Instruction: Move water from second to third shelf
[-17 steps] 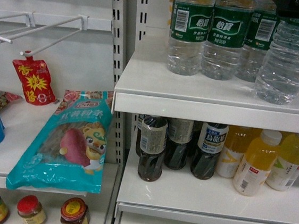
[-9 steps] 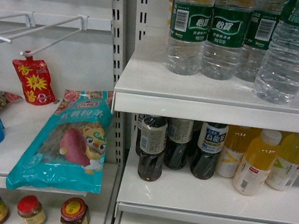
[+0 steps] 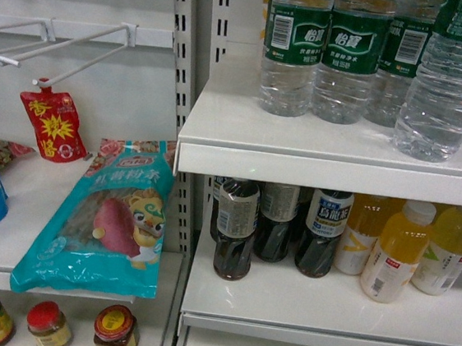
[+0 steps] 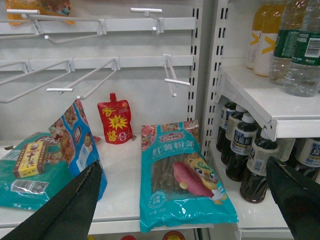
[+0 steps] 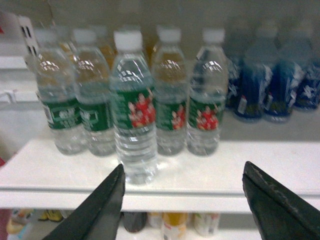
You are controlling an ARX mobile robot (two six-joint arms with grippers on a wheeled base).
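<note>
On the left bay's shelf lie a red pouch (image 3: 52,125) and a teal snack bag (image 3: 102,217), with jars (image 3: 48,325) on the level below. The left gripper (image 4: 185,200) hangs before that bay, its jaws spread wide and holding nothing. To the right, the water (image 5: 132,107) stands at the front edge of the upper shelf (image 3: 331,163), ahead of its row of like bottles. The right gripper (image 5: 182,197) faces it, jaws parted, apart from it. Dark drink bottles (image 3: 235,227) and orange juice bottles (image 3: 397,248) fill the shelf beneath
</note>
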